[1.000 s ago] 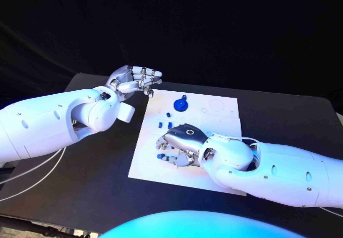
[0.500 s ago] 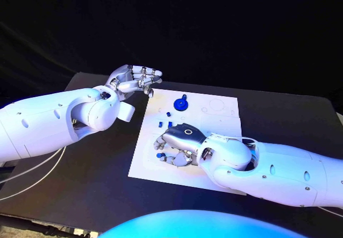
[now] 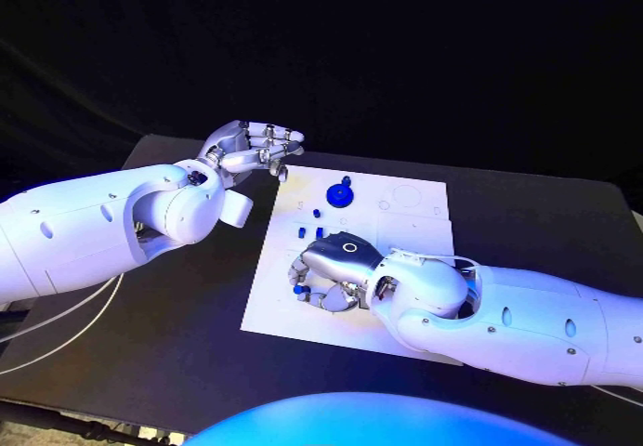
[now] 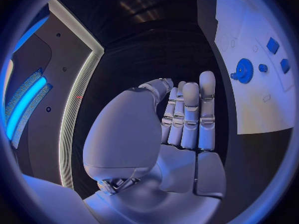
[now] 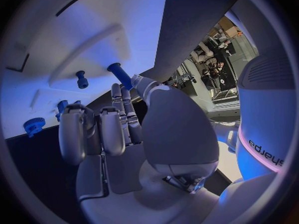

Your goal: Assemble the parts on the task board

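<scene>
The white task board (image 3: 402, 223) lies mid-table. My right hand (image 3: 333, 271) hovers well above its near-left part and pinches a short blue peg (image 5: 118, 73) between thumb and fingertip, the peg's end (image 3: 302, 290) showing by the fingers. A blue gear (image 3: 340, 196) stands on the board's far part, with small blue pieces (image 3: 311, 232) between it and the right hand. My left hand (image 3: 255, 149) hovers off the board's far-left corner, fingers pointing right and side by side, holding nothing. The left wrist view shows the gear (image 4: 243, 68) and the board (image 4: 249, 104) beyond that hand (image 4: 181, 129).
Black table (image 3: 161, 307) surrounds the board on all sides. Shallow recesses (image 3: 409, 197) mark the board's far-right part. In the right wrist view, another small blue peg (image 5: 81, 78) stands on the board (image 5: 93, 15) near a long recess.
The right hand has crept slightly leftward over the board with the peg. The left hand has stayed where it was.
</scene>
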Available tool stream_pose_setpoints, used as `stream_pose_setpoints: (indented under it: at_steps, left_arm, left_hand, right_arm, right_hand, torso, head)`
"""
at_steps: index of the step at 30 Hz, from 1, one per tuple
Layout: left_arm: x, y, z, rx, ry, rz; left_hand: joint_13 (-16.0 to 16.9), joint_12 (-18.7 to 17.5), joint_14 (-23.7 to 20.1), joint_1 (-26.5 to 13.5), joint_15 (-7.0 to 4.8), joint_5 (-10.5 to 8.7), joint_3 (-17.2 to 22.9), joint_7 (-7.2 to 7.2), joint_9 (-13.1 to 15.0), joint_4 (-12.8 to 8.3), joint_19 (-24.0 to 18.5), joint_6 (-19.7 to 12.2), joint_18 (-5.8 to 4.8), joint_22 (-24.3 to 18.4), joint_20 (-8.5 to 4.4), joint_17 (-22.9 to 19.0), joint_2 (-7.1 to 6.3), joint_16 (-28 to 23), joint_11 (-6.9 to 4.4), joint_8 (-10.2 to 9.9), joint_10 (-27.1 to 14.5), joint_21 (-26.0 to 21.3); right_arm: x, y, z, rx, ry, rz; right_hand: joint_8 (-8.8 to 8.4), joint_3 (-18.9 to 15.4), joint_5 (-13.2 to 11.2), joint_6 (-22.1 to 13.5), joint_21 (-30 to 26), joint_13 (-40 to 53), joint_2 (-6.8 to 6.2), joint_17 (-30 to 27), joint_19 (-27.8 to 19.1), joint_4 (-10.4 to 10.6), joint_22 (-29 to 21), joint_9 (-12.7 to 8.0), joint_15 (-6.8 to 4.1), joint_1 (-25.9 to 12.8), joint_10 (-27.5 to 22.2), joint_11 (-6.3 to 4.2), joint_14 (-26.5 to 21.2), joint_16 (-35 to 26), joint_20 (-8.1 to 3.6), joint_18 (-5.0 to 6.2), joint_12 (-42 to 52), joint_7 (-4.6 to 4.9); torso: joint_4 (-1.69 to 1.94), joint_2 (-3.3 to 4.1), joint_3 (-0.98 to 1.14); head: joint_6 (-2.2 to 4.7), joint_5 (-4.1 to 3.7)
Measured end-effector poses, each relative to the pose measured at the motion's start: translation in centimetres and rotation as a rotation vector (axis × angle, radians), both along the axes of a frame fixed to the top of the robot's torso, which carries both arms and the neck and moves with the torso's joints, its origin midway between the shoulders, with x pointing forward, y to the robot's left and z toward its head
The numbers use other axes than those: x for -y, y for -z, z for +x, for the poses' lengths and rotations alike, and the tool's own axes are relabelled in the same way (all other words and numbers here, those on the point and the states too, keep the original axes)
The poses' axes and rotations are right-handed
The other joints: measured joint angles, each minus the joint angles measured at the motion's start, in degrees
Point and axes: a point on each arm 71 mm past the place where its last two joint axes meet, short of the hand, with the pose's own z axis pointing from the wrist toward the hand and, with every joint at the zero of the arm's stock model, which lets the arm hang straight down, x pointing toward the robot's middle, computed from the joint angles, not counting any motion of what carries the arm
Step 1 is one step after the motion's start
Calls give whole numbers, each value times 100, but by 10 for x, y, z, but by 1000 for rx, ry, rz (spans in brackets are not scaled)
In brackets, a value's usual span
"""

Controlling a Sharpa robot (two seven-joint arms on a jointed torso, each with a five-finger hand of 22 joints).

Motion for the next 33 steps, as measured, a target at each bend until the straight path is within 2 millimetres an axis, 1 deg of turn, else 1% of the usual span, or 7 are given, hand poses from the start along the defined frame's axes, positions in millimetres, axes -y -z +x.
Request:
stream_pose_setpoints:
  at_steps: [1,2,8,10,18,27,33]
  left_arm:
    - [0,0,0,0,0,0]
    - [0,0,0,0,0,0]
    - [0,0,0,-1,-1,1]
    - [0,0,0,-1,-1,1]
    - [-1,0,0,-2,-2,1]
    - [-2,0,0,-3,-3,2]
    - [-3,0,0,-3,-5,3]
  left_hand:
    - [0,0,0,0,0,0,0,0,0,0,0,0,0,0,0,0,0,0,0,0,0,0]
    - [0,0,0,0,0,0,0,0,0,0,0,0,0,0,0,0,0,0,0,0,0,0]
    - [-1,0,0,0,0,0,0,0,0,0,0,0,-1,0,0,0,0,0,0,0,0,0]
    - [0,0,0,0,0,0,0,0,0,0,0,0,0,0,0,0,0,0,0,0,0,0]
    - [-1,0,0,0,0,0,0,0,0,0,0,0,0,0,0,0,0,0,0,0,0,0]
    - [-1,0,0,0,0,0,0,0,0,0,0,0,0,0,0,1,0,0,0,0,0,0]
    - [-2,0,0,0,0,0,0,0,0,0,0,0,0,0,0,1,0,0,0,0,0,0]
  right_arm:
    - [0,0,0,0,0,0]
    - [0,0,0,0,1,-1]
    - [0,0,0,-1,-2,-2]
    - [0,0,0,-1,-3,-2]
    - [2,0,1,0,0,-4]
    - [7,0,4,8,16,0]
    - [10,0,5,12,26,1]
  right_hand:
    - [37,40,0,71,0,0,66,6,0,-9,0,12,0,17,0,0,0,0,0,0,27,-10]
    - [60,63,0,113,0,0,86,10,0,-16,0,19,0,37,0,0,0,0,0,0,36,-15]
    - [194,134,-11,321,0,9,148,32,0,-88,0,52,0,82,30,-31,0,0,0,0,105,-82]
    - [236,172,-24,339,14,9,170,43,0,-126,-1,58,0,91,42,-43,0,0,0,0,131,-80]
    - [238,203,-51,340,50,9,252,54,0,-127,-1,59,0,127,62,-63,0,22,0,0,153,-82]
    - [240,219,-61,339,50,8,259,39,0,-142,-2,58,0,120,62,-62,0,22,0,0,153,-82]
    - [241,219,-72,337,50,1,257,39,0,-142,-2,57,0,118,42,-83,0,22,0,0,153,-83]
  torso:
    - [-1,0,1]
    - [-1,0,1]
    - [-7,1,4]
    - [-10,2,7]
    - [-10,2,8]
    - [-7,1,8]
    - [-6,2,7]
  head:
    - [-1,0]
    - [-2,2]
    - [-9,9]
    - [-11,10]
    - [-16,-3]
    - [0,-5]
    - [-18,1]
